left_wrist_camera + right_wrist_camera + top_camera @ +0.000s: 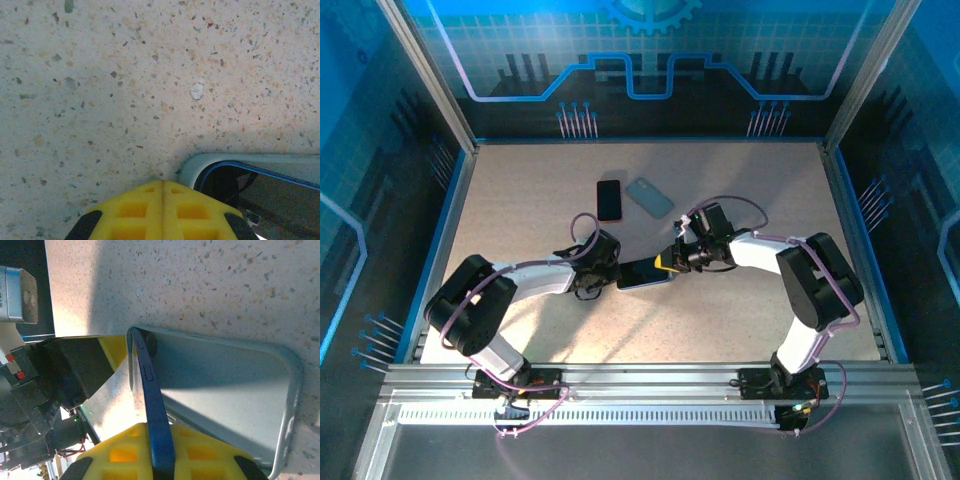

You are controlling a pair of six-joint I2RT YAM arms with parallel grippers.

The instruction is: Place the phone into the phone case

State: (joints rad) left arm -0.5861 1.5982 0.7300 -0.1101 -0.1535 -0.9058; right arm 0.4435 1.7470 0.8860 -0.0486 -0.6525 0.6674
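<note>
Speckled tabletop [740,320] carries a pale grey-blue phone case [225,385], whose near corner is cut off at the frame edge. A blue phone [155,410] slants edge-on into it, dark screen visible from above. The right gripper [161,440] pinches the phone. The left gripper [162,200] has its yellow pads pressed together, empty, beside the case's corner.

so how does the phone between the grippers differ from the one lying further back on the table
The blue-edged phone is pinched by the right gripper and tilted, one edge down in a pale case; the red-edged phone lies flat on the table, untouched. The blue-edged phone is partly in its case; the red-edged phone lies beside a loose grey-blue case. Both faces look dark.
</note>
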